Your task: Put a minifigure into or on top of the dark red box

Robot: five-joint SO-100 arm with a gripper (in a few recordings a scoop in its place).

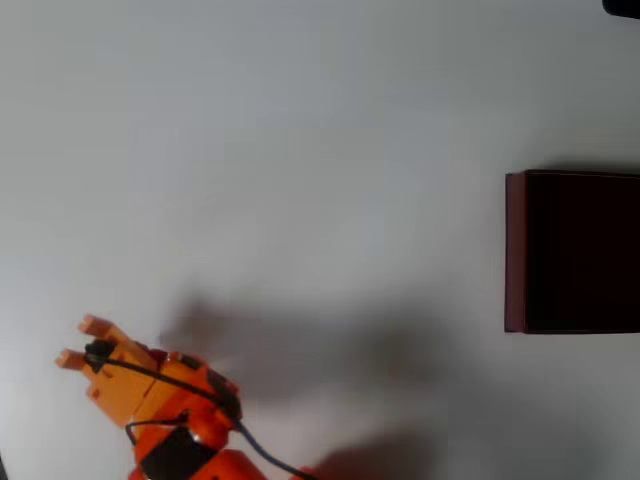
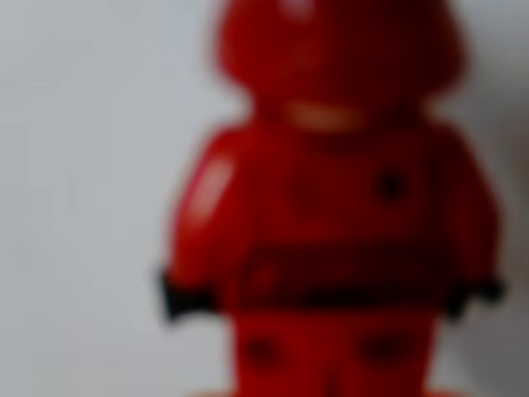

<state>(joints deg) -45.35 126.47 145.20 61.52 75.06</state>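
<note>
Currently:
Minifigure: close before wrist camera, blurred.
Gripper: grasp cannot be judged.
Dark red box: well apart; transfer not yet done.

A plain, pale grey-white bench spans the overhead view, evenly and softly lit. Broad blurred shadows lie across its lower middle. A small dark shape sits at the top right corner.

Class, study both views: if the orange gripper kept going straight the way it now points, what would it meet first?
Probably the minifigure, which looms blurred right ahead in the wrist view. Overhead, the gripper points up-left, away from the dark red box.
</note>
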